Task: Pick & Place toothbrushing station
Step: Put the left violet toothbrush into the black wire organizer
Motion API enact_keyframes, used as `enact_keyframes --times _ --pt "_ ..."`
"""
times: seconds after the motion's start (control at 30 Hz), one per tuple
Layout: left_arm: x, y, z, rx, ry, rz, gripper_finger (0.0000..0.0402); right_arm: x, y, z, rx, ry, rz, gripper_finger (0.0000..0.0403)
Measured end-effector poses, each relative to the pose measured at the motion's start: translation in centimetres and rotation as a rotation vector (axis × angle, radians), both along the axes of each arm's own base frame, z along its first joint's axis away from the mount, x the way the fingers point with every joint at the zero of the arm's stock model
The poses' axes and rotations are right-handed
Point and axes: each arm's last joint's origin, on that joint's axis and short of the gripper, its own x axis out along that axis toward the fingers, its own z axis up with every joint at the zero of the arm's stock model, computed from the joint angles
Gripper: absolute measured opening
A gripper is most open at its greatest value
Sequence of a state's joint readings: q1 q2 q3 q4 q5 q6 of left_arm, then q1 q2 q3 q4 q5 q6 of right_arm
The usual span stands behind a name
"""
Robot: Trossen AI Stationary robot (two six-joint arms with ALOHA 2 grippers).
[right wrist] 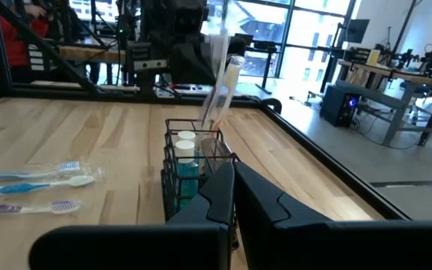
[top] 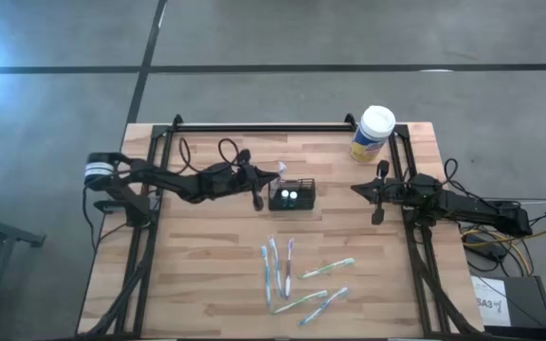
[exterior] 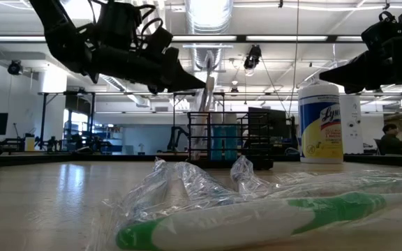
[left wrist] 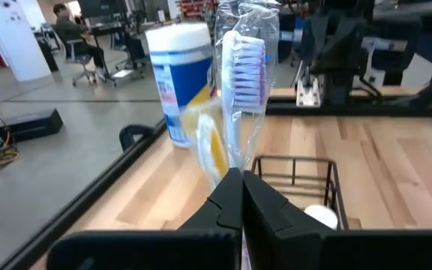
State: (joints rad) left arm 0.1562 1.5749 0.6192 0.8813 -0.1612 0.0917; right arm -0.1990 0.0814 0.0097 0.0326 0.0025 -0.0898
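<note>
From above, we saw the holder [top: 291, 195] standing near the middle of the wooden counter [top: 207, 275], a little toward the far edge, with two white-capped items inside it. The left pincer [top: 271, 177] was just beside the holder's left side, clenched on a wrapped toothbrush [top: 280, 170]. The right pincer [top: 380, 194] hung over the right part of the counter, well apart from the holder, with its fingers closed on nothing. A white-capped canister [top: 373, 134] stood near the far right corner, and several wrapped toothbrushes [top: 301, 278] lay scattered on the near half. At counter height, we saw the holder [exterior: 230, 139] beyond a green-handled toothbrush [exterior: 257, 216] in clear wrap, the canister [exterior: 320, 123] to its right, and the left pincer [exterior: 199, 81] above the holder's left end with the wrapped toothbrush [exterior: 208, 77] upright at its tip. From the left wrist, we saw the closed fingers [left wrist: 242, 196] pinching the purple-bristled toothbrush [left wrist: 244, 82] in its wrap, the holder [left wrist: 302, 191] just past them, and the canister [left wrist: 181, 82] behind. From the right wrist, we saw that arm's shut fingers [right wrist: 231, 187], the holder [right wrist: 193, 172] ahead, and the toothbrush [right wrist: 220, 90] held over it.
</note>
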Motion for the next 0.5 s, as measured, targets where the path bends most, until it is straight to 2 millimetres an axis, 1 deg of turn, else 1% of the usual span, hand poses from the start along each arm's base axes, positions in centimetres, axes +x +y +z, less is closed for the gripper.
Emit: enact_keyframes --times 0.33,0.5 --pt "0.5 0.1 -2.1 -0.016 0.067 0.001 0.0 0.0 0.0 0.0 0.0 0.001 0.0 0.0008" --pt "0.7 0.1 -2.7 -0.018 0.084 0.002 0.0 0.0 0.0 0.0 0.0 0.001 0.0 0.0008"
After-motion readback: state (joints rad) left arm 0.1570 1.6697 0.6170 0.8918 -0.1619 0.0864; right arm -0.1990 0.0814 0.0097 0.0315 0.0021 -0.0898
